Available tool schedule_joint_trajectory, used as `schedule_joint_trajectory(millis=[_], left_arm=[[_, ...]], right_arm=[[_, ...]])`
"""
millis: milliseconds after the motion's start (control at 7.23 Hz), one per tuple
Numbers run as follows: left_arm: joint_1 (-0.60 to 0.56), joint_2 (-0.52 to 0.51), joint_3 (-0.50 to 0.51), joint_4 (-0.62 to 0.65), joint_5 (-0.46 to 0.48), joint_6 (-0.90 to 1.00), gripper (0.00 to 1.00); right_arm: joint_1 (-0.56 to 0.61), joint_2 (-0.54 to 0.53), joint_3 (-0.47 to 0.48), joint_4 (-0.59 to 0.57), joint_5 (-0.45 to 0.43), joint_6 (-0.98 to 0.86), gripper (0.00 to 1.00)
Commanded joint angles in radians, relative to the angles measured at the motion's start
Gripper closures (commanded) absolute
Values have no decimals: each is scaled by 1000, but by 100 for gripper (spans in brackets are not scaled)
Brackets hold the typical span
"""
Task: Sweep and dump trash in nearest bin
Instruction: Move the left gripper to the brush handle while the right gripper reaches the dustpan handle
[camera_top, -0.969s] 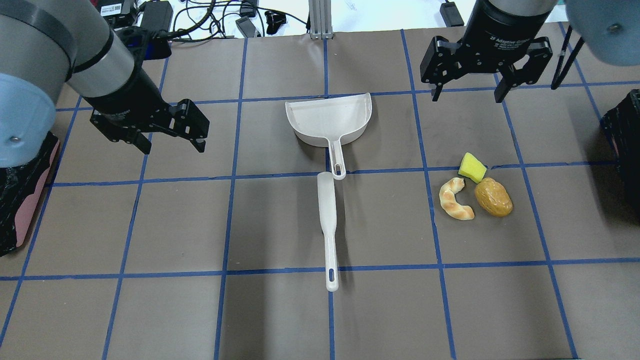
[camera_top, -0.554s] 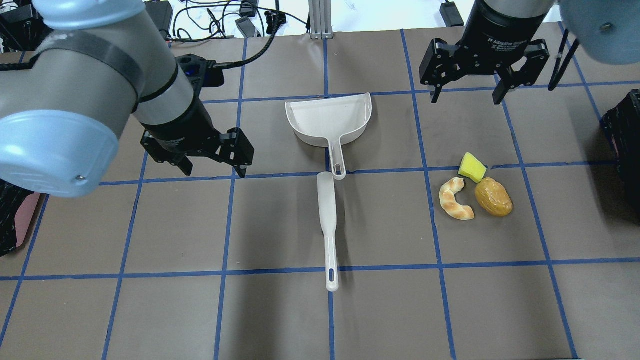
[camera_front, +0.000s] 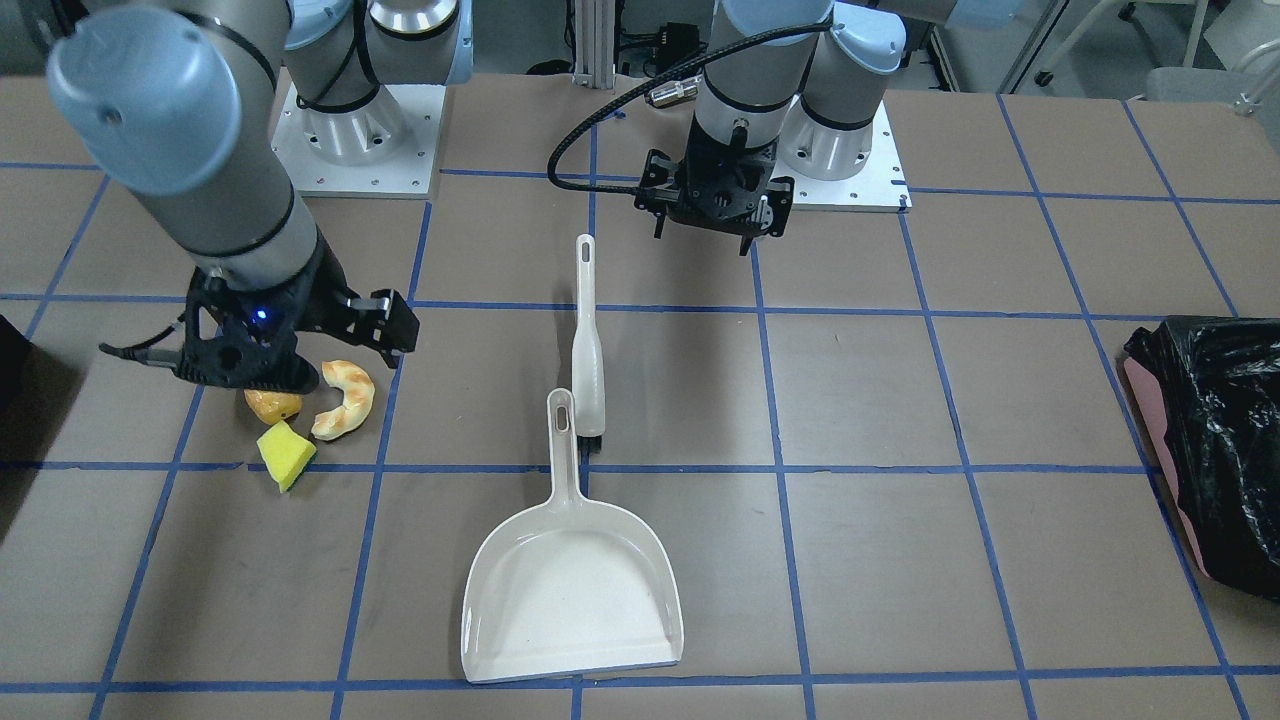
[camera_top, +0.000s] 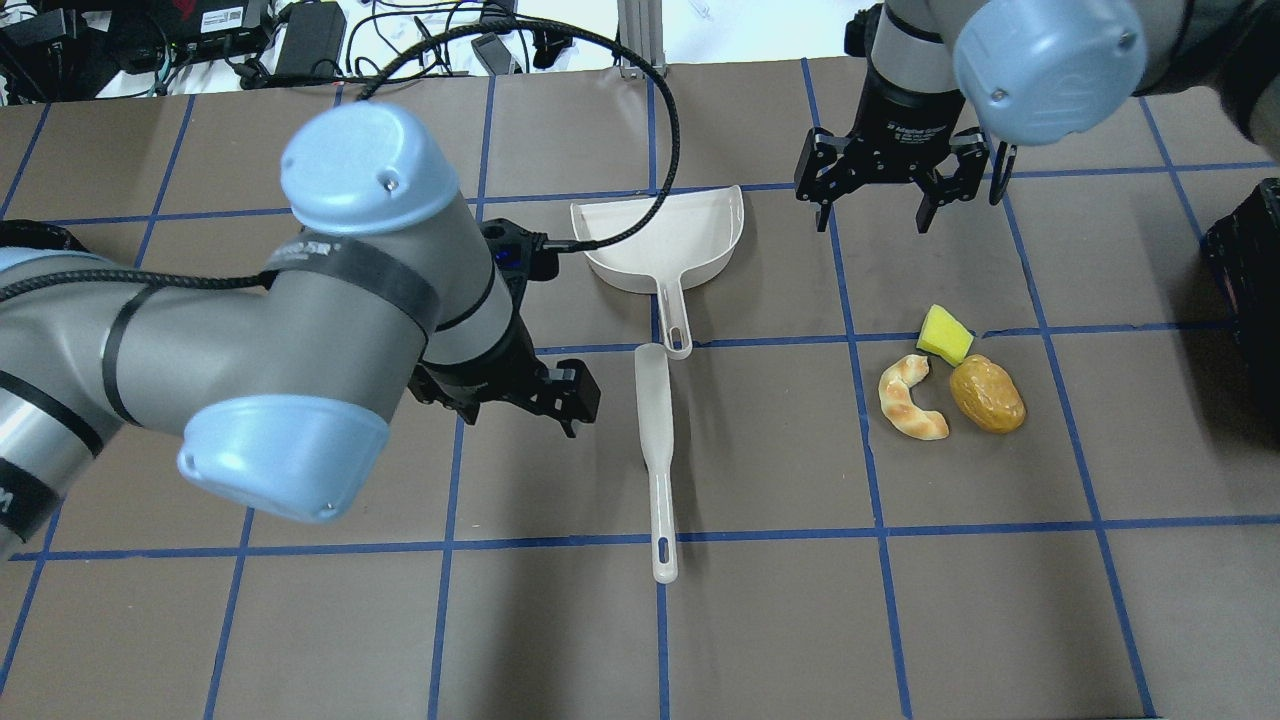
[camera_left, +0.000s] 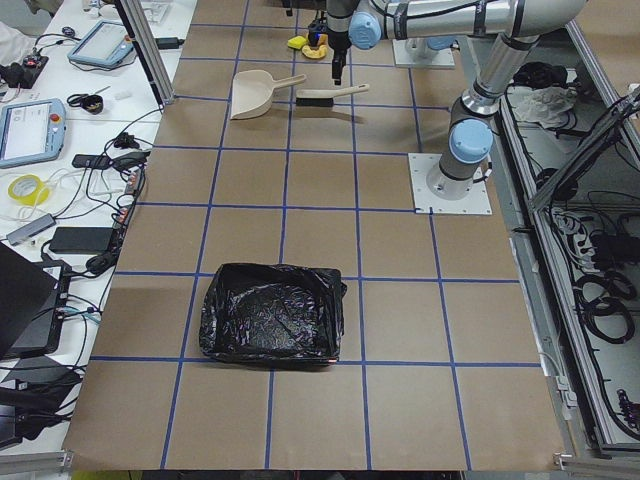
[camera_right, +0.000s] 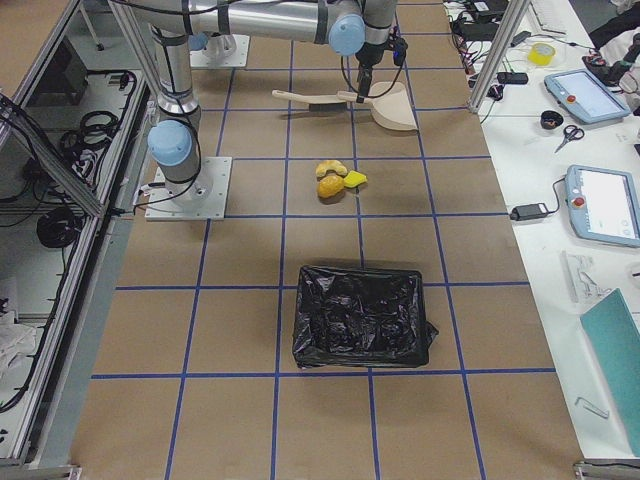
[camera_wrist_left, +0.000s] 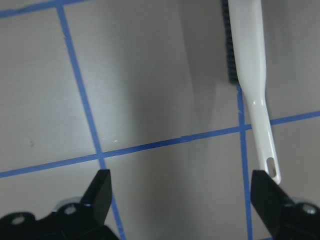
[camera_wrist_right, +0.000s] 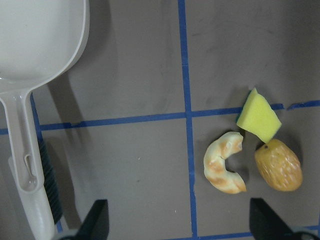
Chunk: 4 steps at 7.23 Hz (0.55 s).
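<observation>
The trash lies right of centre: a yellow wedge (camera_top: 944, 334), a croissant piece (camera_top: 908, 398) and an orange-brown ball (camera_top: 987, 394). They also show in the right wrist view: wedge (camera_wrist_right: 258, 120), croissant (camera_wrist_right: 222, 165), ball (camera_wrist_right: 278, 165). A white dustpan (camera_top: 660, 240) and a white brush (camera_top: 655, 440) lie mid-table. My left gripper (camera_top: 520, 412) is open and empty, just left of the brush. In the left wrist view the brush handle (camera_wrist_left: 255, 100) is by its right finger. My right gripper (camera_top: 873, 225) is open and empty, above the table beyond the trash. The black bin's corner (camera_top: 1250, 260) shows at the right edge.
A pink bin lined with a black bag (camera_front: 1210, 440) stands at the table's end on my left. Cables and power bricks (camera_top: 310, 35) lie beyond the far edge. Blue tape lines grid the brown table (camera_top: 760, 620).
My left arm has swung right and nearer, bringing its open gripper down beside the brush. My right gripper has shifted left, toward the dustpan's right side. Nothing on the table has moved.
</observation>
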Motion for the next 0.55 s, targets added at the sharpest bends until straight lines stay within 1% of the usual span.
schedule_joint_trajectory(millis=[0, 138, 415], left_arm=[[-94, -17, -85, 112, -19, -108, 0], [-140, -30, -113, 159, -19, -155, 0], [-189, -63, -128, 181, -19, -241, 0]], right_arm=[[35, 107, -22, -77, 83, 13, 0], [87, 159, -56, -82, 90, 67, 0], [171, 265, -137, -84, 95, 116, 1]])
